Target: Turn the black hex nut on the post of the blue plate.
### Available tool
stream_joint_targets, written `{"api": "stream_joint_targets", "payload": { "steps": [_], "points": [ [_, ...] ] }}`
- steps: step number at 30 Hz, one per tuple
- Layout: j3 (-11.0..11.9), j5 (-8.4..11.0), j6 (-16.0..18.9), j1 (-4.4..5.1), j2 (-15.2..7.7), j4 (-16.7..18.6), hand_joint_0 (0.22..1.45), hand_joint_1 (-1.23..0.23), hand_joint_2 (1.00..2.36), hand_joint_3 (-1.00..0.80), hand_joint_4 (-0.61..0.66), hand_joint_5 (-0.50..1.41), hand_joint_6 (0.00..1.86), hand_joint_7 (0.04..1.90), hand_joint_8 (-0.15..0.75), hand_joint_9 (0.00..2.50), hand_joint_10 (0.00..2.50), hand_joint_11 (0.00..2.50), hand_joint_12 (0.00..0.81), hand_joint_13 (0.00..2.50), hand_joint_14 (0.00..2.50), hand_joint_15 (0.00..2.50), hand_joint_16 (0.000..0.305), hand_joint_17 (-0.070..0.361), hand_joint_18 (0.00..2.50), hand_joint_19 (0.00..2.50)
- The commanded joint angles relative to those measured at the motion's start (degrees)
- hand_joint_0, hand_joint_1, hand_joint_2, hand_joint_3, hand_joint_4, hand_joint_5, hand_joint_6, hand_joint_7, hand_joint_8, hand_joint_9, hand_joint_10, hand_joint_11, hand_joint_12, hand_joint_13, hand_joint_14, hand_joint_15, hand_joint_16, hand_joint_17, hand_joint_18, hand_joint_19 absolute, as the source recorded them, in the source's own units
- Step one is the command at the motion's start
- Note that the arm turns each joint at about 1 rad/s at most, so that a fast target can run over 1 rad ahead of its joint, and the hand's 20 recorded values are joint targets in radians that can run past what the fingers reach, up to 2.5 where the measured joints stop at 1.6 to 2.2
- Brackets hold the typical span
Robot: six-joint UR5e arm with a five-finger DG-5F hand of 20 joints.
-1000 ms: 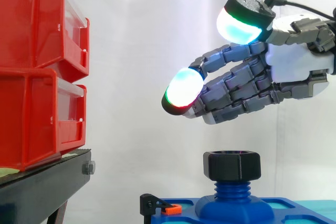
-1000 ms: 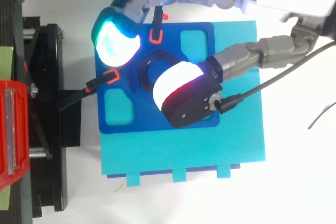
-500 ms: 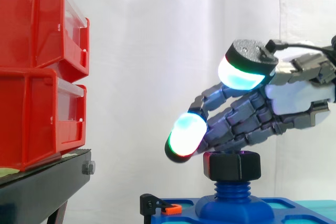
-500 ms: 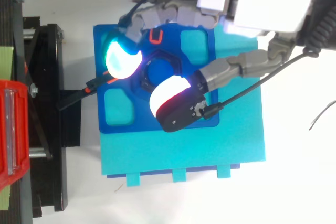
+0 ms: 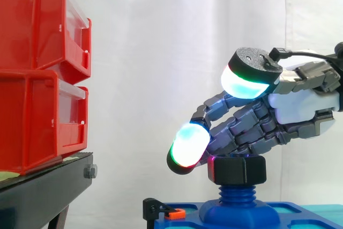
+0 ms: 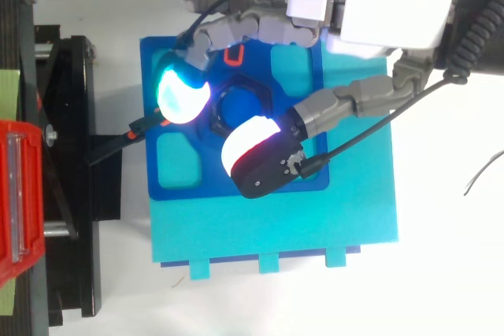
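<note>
The black hex nut sits on the threaded blue post of the blue plate. My hand comes in from the right and hovers right over the nut. Its fingers reach down-left, loosely bent, and their undersides lie at the nut's top edge. One glowing cyan fingertip hangs left of the nut at its upper height. The thumb's pad stays well above the nut. In the top view the post's top shows between the cyan fingertip and the thumb pad. The hand is open.
Two stacked red bins stand on a black stand at the left. The blue plate lies on a teal base. Small orange clips sit on the plate near the post.
The hand has come down from well above the nut to its top and shifted a little toward the stand. The nut has not visibly moved.
</note>
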Motion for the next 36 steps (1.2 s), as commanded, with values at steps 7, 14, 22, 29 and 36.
{"api": "stream_joint_targets", "payload": {
  "steps": [7, 14, 22, 29, 36],
  "points": [
    [0.00, -1.75, -1.94, -0.46, -0.01, -0.44, 0.48, -0.48, 1.00, -0.50, 0.13, -0.25, 0.50, 0.78, 0.235, 0.25, 0.01, 0.16, 0.329, 0.00, 0.00, 0.00, 0.048, 0.108, 0.00, 0.00],
    [0.00, -5.27, -3.61, -1.25, -0.01, -1.49, 0.47, -0.48, 1.00, -0.50, 0.14, -0.25, 0.50, 0.80, 0.235, 0.25, 0.01, 0.15, 0.329, 0.00, 0.00, 0.00, 0.048, 0.107, 0.00, 0.00],
    [0.00, -5.36, -5.28, -2.04, 0.08, -2.54, 0.48, -0.47, 1.00, -0.50, 0.15, -0.24, 0.50, 0.84, 0.235, 0.25, 0.00, 0.15, 0.328, 0.00, 0.00, 0.00, 0.047, 0.105, 0.00, 0.00],
    [0.53, -7.20, -6.86, -3.01, 0.08, -2.90, 0.48, -0.47, 1.00, -0.50, 0.15, -0.24, 0.50, 0.84, 0.235, 0.25, 0.01, 0.15, 0.328, 0.00, 0.00, 0.00, 0.046, 0.104, 0.00, 0.00],
    [1.14, -8.34, -11.61, -4.77, 0.08, -3.07, 0.48, -0.47, 1.00, -0.50, 0.15, -0.24, 0.50, 0.85, 0.236, 0.25, 0.01, 0.16, 0.327, 0.01, 0.00, 0.00, 0.046, 0.104, 0.00, 0.00]
  ]
}}
